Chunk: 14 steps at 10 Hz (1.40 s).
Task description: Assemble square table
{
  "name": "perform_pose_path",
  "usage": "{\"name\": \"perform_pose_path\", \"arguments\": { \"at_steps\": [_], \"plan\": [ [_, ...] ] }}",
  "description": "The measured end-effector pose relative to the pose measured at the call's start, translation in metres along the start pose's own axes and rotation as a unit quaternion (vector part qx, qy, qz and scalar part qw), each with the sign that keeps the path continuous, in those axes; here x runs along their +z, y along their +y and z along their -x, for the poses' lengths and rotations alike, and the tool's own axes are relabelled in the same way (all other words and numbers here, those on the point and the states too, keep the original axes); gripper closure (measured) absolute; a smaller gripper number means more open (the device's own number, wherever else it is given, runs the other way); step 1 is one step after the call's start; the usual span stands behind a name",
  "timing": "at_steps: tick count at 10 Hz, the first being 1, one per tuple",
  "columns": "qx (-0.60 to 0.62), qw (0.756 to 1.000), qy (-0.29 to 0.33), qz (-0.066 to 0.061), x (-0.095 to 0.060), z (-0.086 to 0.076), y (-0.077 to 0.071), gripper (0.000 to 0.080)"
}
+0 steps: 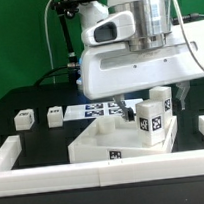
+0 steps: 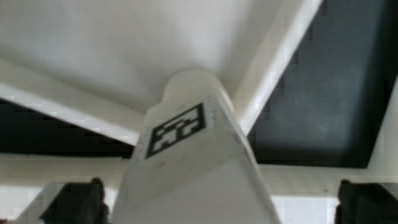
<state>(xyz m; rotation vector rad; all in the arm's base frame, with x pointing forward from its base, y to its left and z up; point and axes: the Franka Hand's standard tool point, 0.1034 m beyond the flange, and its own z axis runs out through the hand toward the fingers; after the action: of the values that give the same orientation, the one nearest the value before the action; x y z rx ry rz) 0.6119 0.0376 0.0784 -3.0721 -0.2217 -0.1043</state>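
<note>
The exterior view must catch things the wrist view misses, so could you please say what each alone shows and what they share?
Only the exterior view: two loose legs on the dark table, the marker board, the white border wall and the arm. Only the wrist view: a close look down between the fingers, set apart on either side of a tagged leg with gaps showing. Both: the fingers, the square slab and, apparently, that same tagged leg, upright on the slab.

Upright legs [image 1: 152,123] atop slab [image 1: 94,143]
</note>
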Motion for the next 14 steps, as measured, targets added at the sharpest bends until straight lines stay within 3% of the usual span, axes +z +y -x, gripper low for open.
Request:
{"name": "perform_pose_path", "arguments": {
  "at_steps": [4, 5, 6, 7, 11, 14],
  "plan": [
    [-0.004, 1.000, 0.008, 0.002, -0.0004, -0.0022, 0.0013, 0.0178],
    [-0.004, 1.000, 0.008, 0.002, -0.0004, -0.0021, 0.0013, 0.0366],
    [-0.004, 1.000, 0.008, 0.002, -0.0004, -0.0022, 0.0013, 0.0366],
    [-0.004, 1.000, 0.008, 0.002, -0.0004, -0.0022, 0.0014, 0.0510],
    [0.021, 1.000, 0.008, 0.001, -0.0003, -0.0022, 0.0010, 0.0509],
    [0.173, 0.985, 0.016, 0.001, 0.0010, -0.0058, 0.0021, 0.0509]
  ]
}}
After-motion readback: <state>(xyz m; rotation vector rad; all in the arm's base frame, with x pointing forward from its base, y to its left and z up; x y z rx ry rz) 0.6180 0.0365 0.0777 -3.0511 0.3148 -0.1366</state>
